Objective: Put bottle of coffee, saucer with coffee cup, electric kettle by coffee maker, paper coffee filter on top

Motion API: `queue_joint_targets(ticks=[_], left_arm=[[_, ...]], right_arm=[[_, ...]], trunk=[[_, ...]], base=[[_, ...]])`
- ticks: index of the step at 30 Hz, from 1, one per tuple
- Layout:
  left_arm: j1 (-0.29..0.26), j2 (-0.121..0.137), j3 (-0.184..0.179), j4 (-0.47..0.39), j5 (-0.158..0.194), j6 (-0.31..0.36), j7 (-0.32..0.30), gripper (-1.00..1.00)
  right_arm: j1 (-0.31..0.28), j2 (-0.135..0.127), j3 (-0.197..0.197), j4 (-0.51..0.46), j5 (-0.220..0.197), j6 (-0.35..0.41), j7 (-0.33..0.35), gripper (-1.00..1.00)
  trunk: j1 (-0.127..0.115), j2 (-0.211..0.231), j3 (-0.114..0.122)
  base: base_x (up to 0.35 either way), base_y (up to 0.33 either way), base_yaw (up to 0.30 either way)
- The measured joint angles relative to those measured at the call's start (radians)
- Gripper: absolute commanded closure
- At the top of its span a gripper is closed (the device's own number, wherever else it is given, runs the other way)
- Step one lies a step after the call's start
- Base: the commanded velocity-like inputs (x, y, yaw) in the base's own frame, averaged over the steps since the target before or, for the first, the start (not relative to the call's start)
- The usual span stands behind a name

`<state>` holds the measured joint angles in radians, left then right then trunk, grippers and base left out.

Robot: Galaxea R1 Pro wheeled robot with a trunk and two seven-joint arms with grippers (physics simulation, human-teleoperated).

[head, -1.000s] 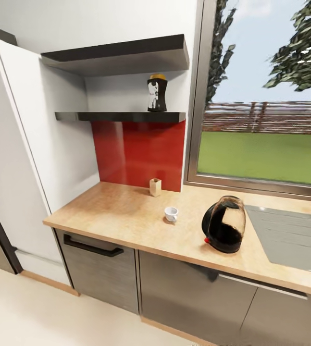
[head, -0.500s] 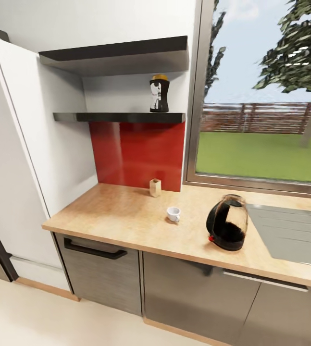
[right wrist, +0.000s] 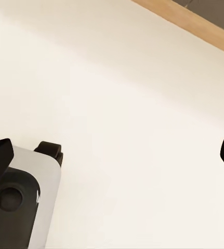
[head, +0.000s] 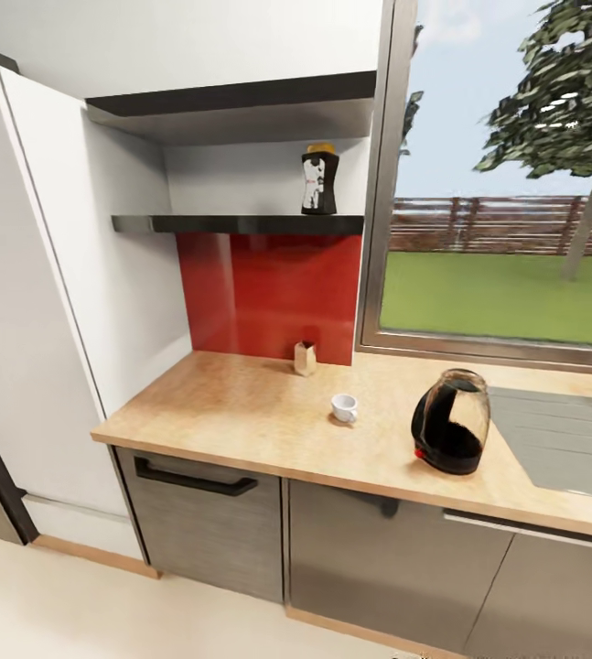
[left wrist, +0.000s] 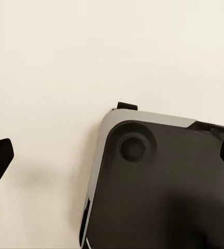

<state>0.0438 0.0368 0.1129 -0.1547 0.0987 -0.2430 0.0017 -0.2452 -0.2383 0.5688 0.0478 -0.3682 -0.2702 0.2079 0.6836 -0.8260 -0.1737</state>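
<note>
A dark bottle of coffee [head: 319, 179] with a yellow cap stands on the lower black shelf [head: 231, 222]. Below it, a small tan coffee maker [head: 305, 358] sits on the wooden countertop [head: 231, 412] against the red backsplash. A white coffee cup [head: 344, 407] rests on the counter's middle. To its right stands the dark glass electric kettle [head: 450, 435] with a red switch. My left gripper [left wrist: 112, 158] hangs open over the floor and the robot's base. My right gripper [right wrist: 112, 155] is open too, above pale floor.
A grey sink drainboard [head: 561, 439] lies right of the kettle under the window [head: 506, 265]. A tall white cabinet [head: 48, 293] bounds the counter's left end. A dark-handled drawer [head: 195, 480] and grey cupboard fronts sit beneath. The robot's base [left wrist: 158, 192] is below the left gripper.
The whole picture has shifted to the right and slightly down, so the camera has moved. The bottle, cup, coffee maker and kettle keep their places on shelf and counter.
</note>
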Motion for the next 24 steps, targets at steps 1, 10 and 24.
queue_joint_targets(ticks=[1, 10, 24], left_arm=[[0.0, 0.0, 0.0, 0.0, 0.0, 0.0, 0.0, -1.0], [0.0, 0.0, 0.0, 0.0, 0.0, 0.0, 0.0, -1.0], [0.0, 0.0, 0.0, 0.0, 0.0, 0.0, 0.0, -1.0]], right_arm=[[0.0, 0.0, 0.0, 0.0, 0.0, 0.0, 0.0, -1.0], [0.0, 0.0, 0.0, 0.0, 0.0, 0.0, 0.001, -1.0], [0.0, -0.002, -0.001, 0.0, -0.001, 0.002, 0.001, -1.0]], trunk=[[0.0, 0.0, 0.001], [0.0, 0.0, 0.007], [0.0, 0.0, 0.014]], base=[[0.0, 0.016, -0.202], [0.0, 0.004, -0.221], [0.0, 0.06, -0.155]])
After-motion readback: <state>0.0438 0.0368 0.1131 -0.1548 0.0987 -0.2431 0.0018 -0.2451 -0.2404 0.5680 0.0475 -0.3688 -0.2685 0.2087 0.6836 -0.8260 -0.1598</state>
